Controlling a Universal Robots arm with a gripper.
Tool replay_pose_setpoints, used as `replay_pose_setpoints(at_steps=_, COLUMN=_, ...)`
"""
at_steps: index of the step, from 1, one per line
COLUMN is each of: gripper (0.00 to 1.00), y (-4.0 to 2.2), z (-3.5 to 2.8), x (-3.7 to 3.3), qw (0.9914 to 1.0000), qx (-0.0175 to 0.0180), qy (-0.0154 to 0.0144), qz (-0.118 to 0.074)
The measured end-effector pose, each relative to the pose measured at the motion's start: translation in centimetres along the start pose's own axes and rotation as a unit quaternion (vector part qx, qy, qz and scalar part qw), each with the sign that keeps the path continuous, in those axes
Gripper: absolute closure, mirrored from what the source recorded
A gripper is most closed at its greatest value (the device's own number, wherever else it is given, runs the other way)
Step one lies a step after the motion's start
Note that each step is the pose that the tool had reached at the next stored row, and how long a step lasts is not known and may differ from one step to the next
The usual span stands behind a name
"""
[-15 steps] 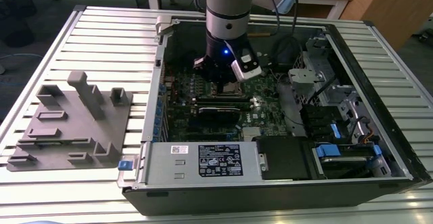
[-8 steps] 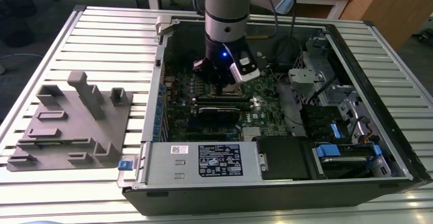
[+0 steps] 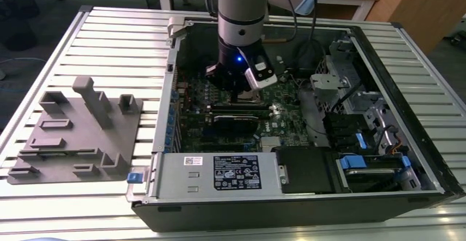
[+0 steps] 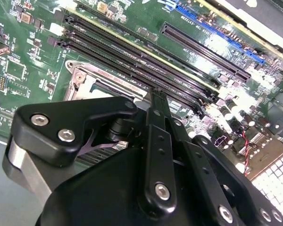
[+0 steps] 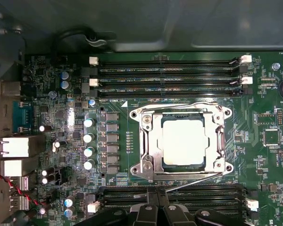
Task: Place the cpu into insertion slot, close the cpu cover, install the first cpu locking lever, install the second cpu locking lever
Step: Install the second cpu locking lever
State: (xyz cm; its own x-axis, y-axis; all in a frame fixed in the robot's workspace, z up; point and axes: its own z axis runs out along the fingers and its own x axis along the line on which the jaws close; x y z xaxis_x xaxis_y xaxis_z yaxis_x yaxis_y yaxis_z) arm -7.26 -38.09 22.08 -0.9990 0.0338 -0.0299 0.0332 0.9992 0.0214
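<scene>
The cpu [image 5: 185, 142] sits in the slot under the closed cover [image 5: 146, 143]. One lever [image 5: 191, 182] beside the cover looks unlatched (a judgement). The hand [image 5: 156, 208], fingers together and empty, hovers by it.

White printed label [image 3: 234, 172] on the power supply at lower centre, exterior view, its print too small to read.

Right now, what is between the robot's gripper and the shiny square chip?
In the first wrist view, long black memory slots and a thin silver lever lie between the gripper and the cpu.
</scene>
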Motion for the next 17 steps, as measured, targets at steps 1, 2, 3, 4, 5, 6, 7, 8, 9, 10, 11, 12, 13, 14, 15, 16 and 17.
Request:
replay_pose_setpoints(at_steps=1, gripper=0.89, y=0.0, z=0.0, x=0.0, qw=1.0, qx=0.0, qy=0.0, qz=0.0)
replay_pose_setpoints(at_steps=2, gripper=0.89, y=0.0, z=0.0, x=0.01, qw=1.0, qx=0.0, qy=0.0, qz=0.0)
replay_pose_setpoints(at_steps=3, gripper=0.89, y=0.0, z=0.0, x=0.02, qw=1.0, qx=0.0, qy=-0.0001, qz=0.0)
replay_pose_setpoints(at_steps=4, gripper=0.89, y=0.0, z=0.0, x=0.03, qw=1.0, qx=0.0, qy=-0.0002, qz=0.0)
replay_pose_setpoints(at_steps=5, gripper=0.89, y=0.0, z=0.03, x=0.04, qw=1.0, qx=0.0, qy=-0.0002, qz=0.0)
replay_pose_setpoints(at_steps=6, gripper=0.89, y=0.0, z=0.03, x=0.04, qw=1.0, qx=0.0, qy=-0.0002, qz=0.0)
replay_pose_setpoints(at_steps=7, gripper=0.89, y=0.0, z=0.03, x=0.04, qw=1.0, qx=0.0, qy=-0.0002, qz=0.0)
replay_pose_setpoints(at_steps=8, gripper=0.89, y=0.0, z=0.03, x=0.04, qw=1.0, qx=0.0, qy=-0.0002, qz=0.0)
replay_pose_setpoints(at_steps=9, gripper=0.89, y=0.0, z=0.04, x=0.06, qw=1.0, qx=0.0, qy=-0.0002, qz=0.0)
replay_pose_setpoints(at_steps=10, gripper=0.89, y=0.0, z=0.05, x=0.12, qw=1.0, qx=-0.0001, qy=-0.0003, qz=0.0)
replay_pose_setpoints(at_steps=11, gripper=0.89, y=-0.01, z=0.06, x=0.22, qw=1.0, qx=-0.0001, qy=-0.0005, qz=0.0)
replay_pose_setpoints(at_steps=12, gripper=0.89, y=-0.01, z=0.07, x=0.32, qw=1.0, qx=-0.0001, qy=-0.0005, qz=0.0)
replay_pose_setpoints(at_steps=13, gripper=0.89, y=-0.01, z=0.08, x=0.41, qw=1.0, qx=-0.0001, qy=-0.0006, qz=0.0)
replay_pose_setpoints(at_steps=14, gripper=0.89, y=-0.02, z=0.09, x=0.52, qw=1.0, qx=0.0, qy=-0.0006, qz=0.0)
replay_pose_setpoints(at_steps=15, gripper=0.89, y=-0.03, z=0.1, x=0.65, qw=1.0, qx=0.0, qy=-0.0008, qz=0.0)
replay_pose_setpoints(at_steps=16, gripper=0.89, y=-0.03, z=0.12, x=0.76, qw=1.0, qx=0.0, qy=-0.001, qz=0.0)
replay_pose_setpoints(at_steps=17, gripper=0.89, y=-0.03, z=0.15, x=0.81, qw=1.0, qx=0.0, qy=-0.001, qz=0.0)
